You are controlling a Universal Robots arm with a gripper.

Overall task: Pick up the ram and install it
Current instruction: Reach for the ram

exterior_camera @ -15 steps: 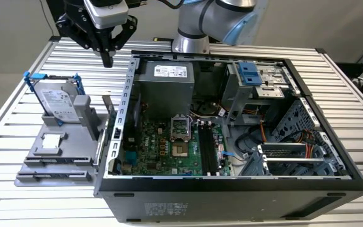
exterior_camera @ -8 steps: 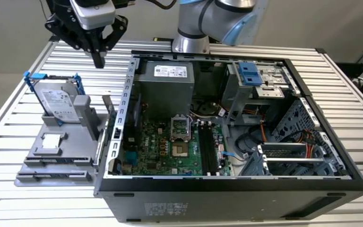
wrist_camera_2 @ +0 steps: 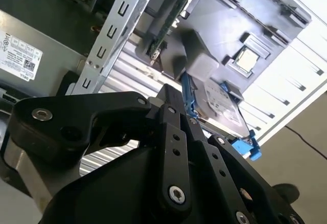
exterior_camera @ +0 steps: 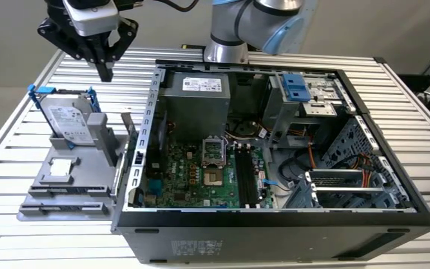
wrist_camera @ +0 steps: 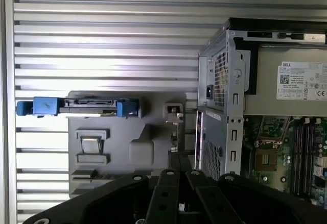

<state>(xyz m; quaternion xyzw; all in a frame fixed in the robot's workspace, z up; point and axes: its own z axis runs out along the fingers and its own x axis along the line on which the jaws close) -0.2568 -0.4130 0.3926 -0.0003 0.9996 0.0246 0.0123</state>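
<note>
The ram [exterior_camera: 127,133] is a thin dark stick standing on edge in the grey fixture [exterior_camera: 65,190], in the holders at the front. The second wrist view shows the ram [wrist_camera_2: 168,17] slanting in the holders at the top right; in the first wrist view the ram [wrist_camera: 172,132] appears edge-on. My black gripper [exterior_camera: 104,74] hangs above the table behind the fixture, well above the ram, shut and holding nothing. Both wrist views show its fingers pressed together [wrist_camera_2: 173,95] [wrist_camera: 179,156]. The black motherboard slots [exterior_camera: 246,179] [wrist_camera: 301,147] lie inside the open case.
A white-labelled hard drive in a blue bracket [exterior_camera: 73,120] [wrist_camera: 76,106] stands on the fixture, and a small square chip [exterior_camera: 62,165] lies in front of it. The open computer case [exterior_camera: 275,230] fills the exterior view's right, with its power supply [exterior_camera: 196,98] at the back. The table is slatted metal.
</note>
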